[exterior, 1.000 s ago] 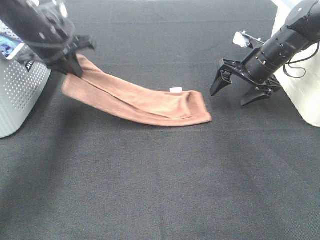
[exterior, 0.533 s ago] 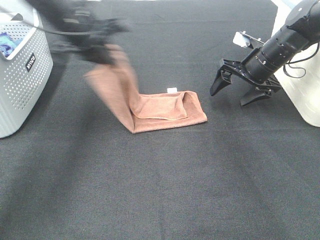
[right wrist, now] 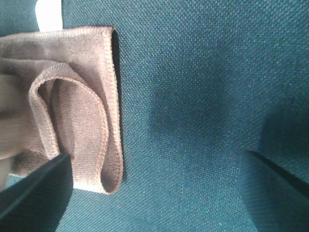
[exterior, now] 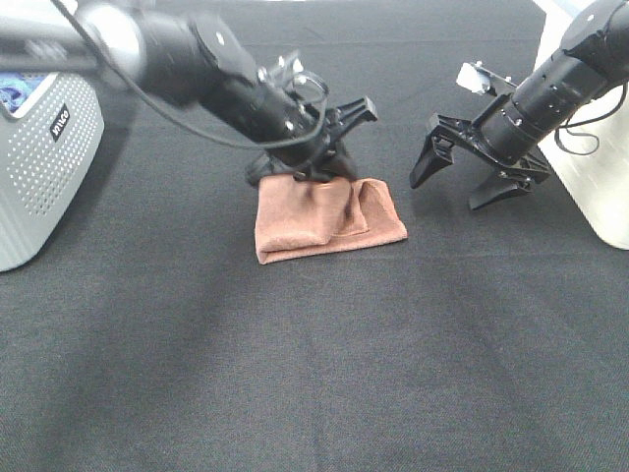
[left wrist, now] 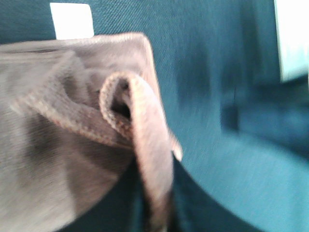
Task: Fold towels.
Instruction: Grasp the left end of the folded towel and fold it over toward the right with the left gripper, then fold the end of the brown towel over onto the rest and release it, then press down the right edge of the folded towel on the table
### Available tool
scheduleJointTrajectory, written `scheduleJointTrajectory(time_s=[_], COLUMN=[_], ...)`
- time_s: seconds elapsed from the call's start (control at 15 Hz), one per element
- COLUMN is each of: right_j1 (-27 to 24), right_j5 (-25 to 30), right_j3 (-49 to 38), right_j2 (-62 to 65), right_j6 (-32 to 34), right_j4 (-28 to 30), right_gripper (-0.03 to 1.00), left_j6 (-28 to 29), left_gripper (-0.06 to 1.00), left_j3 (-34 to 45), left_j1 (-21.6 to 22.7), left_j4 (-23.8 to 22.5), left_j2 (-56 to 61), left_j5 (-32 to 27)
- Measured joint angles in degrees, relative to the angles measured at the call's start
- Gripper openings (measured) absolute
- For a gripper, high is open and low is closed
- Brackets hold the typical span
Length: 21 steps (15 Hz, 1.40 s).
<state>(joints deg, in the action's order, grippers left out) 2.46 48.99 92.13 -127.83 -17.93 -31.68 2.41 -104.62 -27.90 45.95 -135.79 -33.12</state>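
The rust-brown towel (exterior: 324,221) lies folded into a short, thick stack on the dark mat near the middle of the exterior view. My left gripper (exterior: 310,172) reaches across and sits low on the stack's far edge. The left wrist view, blurred, shows a looped hem of the towel (left wrist: 137,130) running up toward the camera, and its fingers do not show. The white tag (left wrist: 71,20) pokes out at the towel's edge. My right gripper (exterior: 450,193) hangs open just right of the towel, its fingers (right wrist: 38,193) spread, with the towel's layered end (right wrist: 72,121) beside one of them.
A grey perforated basket (exterior: 39,167) holding a blue cloth (exterior: 15,88) stands at the left edge. A white bin (exterior: 600,197) stands at the right edge behind the right arm. Dark mat (exterior: 314,374) covers the table in front.
My left gripper has swung from the far left to the middle, carrying the towel's left end over onto its right half. The long strip is now a short stack. The right arm stayed put.
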Motion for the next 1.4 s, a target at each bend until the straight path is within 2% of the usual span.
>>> scheduleJointTrajectory(time_s=[0.2, 0.27, 0.47, 0.67, 0.73, 0.87, 0.93, 1.2, 1.4], right_j1=[0.00, 0.00, 0.00, 0.29, 0.29, 2.69, 6.19, 14.21, 11.97], right_j5=[0.06, 0.11, 1.72, 4.76, 4.76, 5.79, 5.67, -0.46, -1.43], right_j3=[0.00, 0.00, 0.00, 0.00, 0.00, 0.00, 0.00, 1.89, 5.16], right_j2=[0.00, 0.00, 1.32, 4.30, 4.30, 4.13, 3.32, -2.81, -7.22], right_j6=[0.00, 0.00, -0.63, -5.96, -5.96, -9.34, -13.01, -18.05, -16.62], right_j4=[-0.17, -0.40, -2.98, -12.95, -12.95, -20.17, -23.32, -25.50, -22.75], right_gripper=[0.87, 0.87, 0.87, 0.87, 0.87, 0.87, 0.87, 0.87, 0.87], left_j6=[-0.06, -0.06, -0.34, -5.61, -5.61, -7.05, -7.33, -7.56, -7.56], left_gripper=[0.62, 0.67, 0.70, 0.70, 0.70, 0.70, 0.70, 0.70, 0.70], left_j3=[-0.92, -1.55, -3.09, -3.27, -3.27, -3.50, -3.55, -3.55, -3.55], left_j1=[0.00, 0.00, 2.35, 8.02, 8.02, 10.83, 12.20, 13.12, 13.12], left_j4=[7.28, 7.79, 7.51, 4.30, 4.30, 3.72, 3.09, 0.34, -0.17], left_j2=[-0.92, -0.92, 0.11, 4.35, 4.35, 6.19, 6.76, 6.76, 6.76], left_j5=[1.32, 1.60, 1.60, 2.06, 2.06, 2.35, 2.06, -0.06, -1.15])
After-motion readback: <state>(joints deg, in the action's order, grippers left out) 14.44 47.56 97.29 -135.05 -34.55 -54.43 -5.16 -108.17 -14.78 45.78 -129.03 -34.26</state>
